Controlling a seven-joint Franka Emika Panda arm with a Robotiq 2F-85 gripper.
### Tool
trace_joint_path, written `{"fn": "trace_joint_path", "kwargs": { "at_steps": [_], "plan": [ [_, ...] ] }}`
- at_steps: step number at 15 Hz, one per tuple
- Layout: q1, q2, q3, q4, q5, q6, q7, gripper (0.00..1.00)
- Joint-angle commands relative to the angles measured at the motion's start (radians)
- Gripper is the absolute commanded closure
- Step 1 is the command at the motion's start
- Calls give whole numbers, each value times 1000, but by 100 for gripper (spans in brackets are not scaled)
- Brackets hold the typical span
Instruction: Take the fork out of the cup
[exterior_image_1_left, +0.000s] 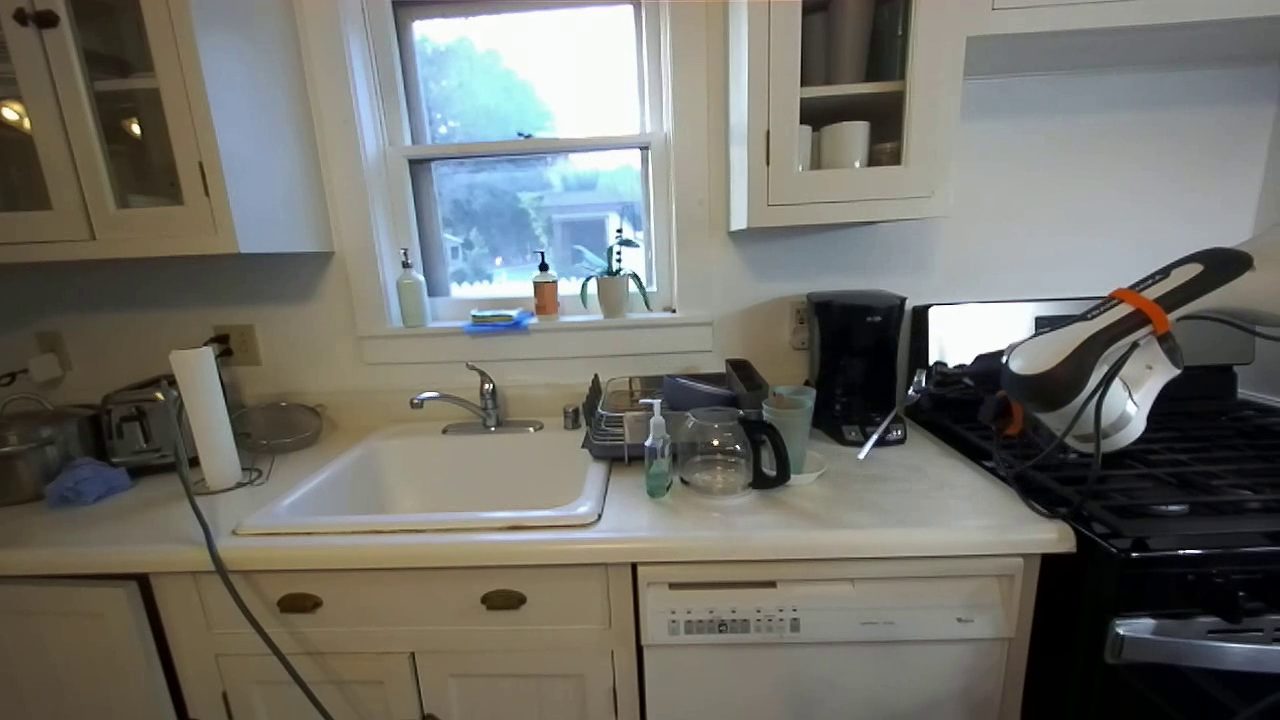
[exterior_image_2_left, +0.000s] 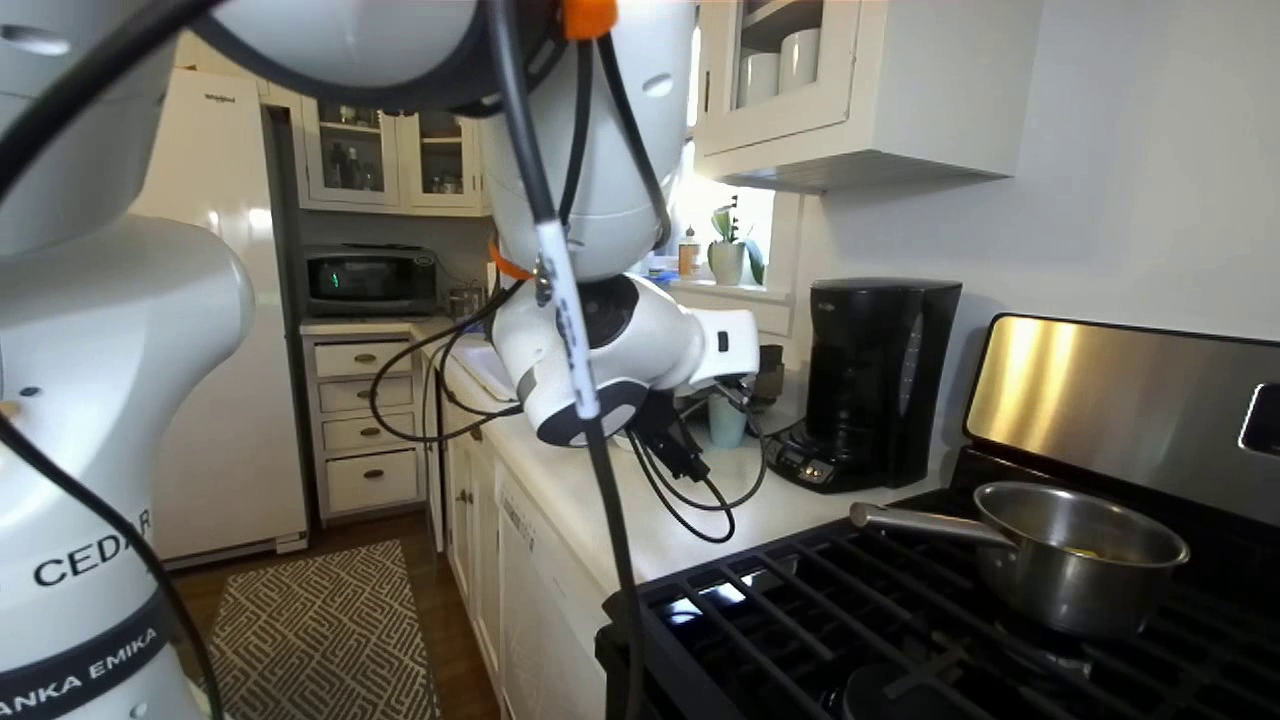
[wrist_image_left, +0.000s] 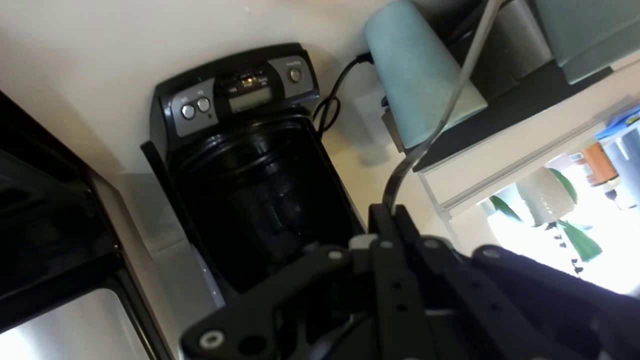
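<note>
One countertop (window behind) beside the stove; gripper holds fork.

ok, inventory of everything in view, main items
fork: 1, grey, in gripper
cup: at least 1, pale green, near coffee maker
jug: 1, clear, counter
coffee maker: 1, black, counter
rack: 1, grey, by sink
sink: 1, white, counter
pump bottles: 3, mixed, sill and counter
plant: 1, green, sill
saucepan: 1, silver, stove
stove: 1, black, beside counter
fridge: 1, white, background
toaster: 1, silver, counter
gripper: 1, black, on arm
arm: 1, white, near stove
</note>
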Motion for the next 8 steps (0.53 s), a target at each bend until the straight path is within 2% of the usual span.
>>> {"fn": "trace_joint_path", "kwargs": {
  "at_steps": [1,8],
  "plan": [
    [-1,-26,0,-1,17,1,-28,98],
    [19,-67,-17,18,13,4,-30,99]
  ]
}}
